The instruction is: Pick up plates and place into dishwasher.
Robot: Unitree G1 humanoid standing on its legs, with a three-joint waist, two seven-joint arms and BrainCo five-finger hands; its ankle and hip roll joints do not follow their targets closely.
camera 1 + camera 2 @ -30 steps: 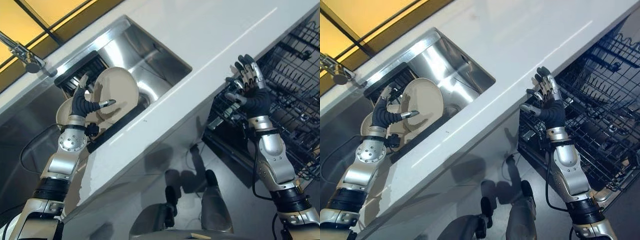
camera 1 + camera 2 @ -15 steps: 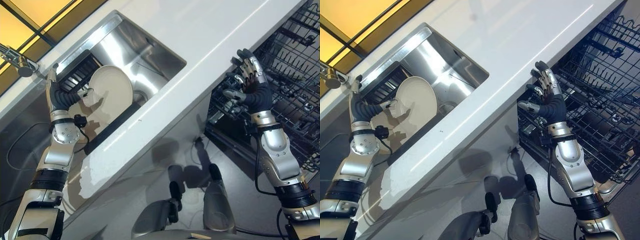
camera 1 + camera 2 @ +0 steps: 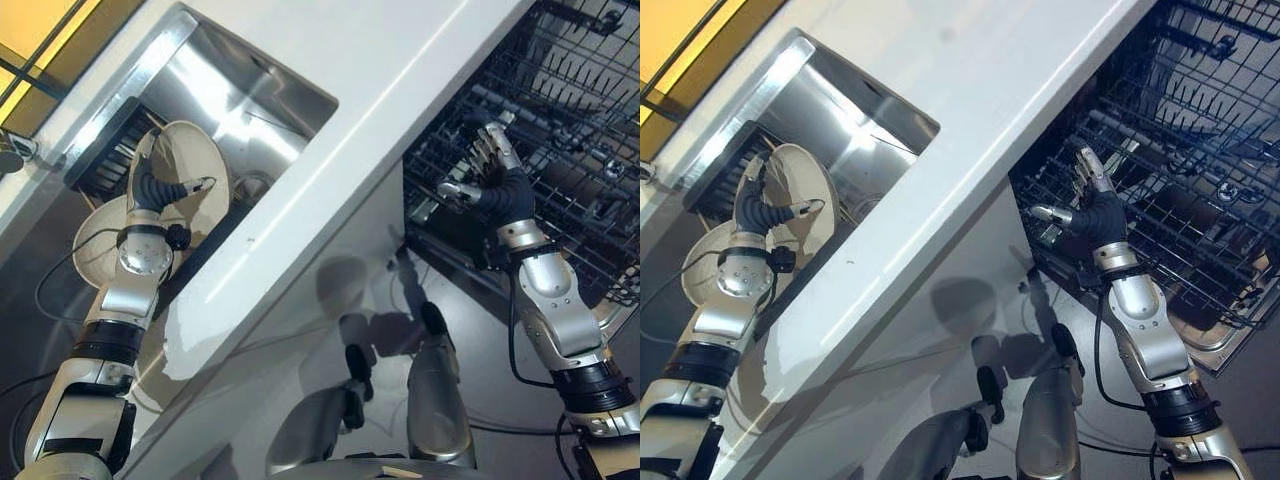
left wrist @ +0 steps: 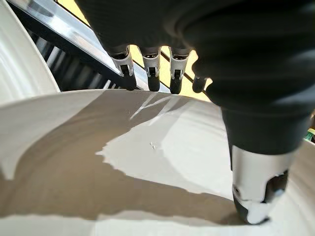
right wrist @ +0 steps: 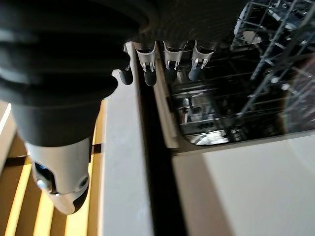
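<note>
The left hand [image 3: 158, 188] has come back onto the upright plate [image 3: 200, 170] standing in the sink [image 3: 250, 90], after reaching up past its rim half a second ago; its fingers [image 4: 150, 73] now are spread open at the plate's top edge while the thumb [image 4: 256, 196] presses the face, so the pick-up looks about to begin, with a second plate [image 3: 95, 245] leaning just behind. Across the white counter [image 3: 400, 70], the right hand [image 3: 490, 175] holds nothing, fingers loosely spread, hovering at the front of the open dishwasher rack [image 3: 580, 130].
</note>
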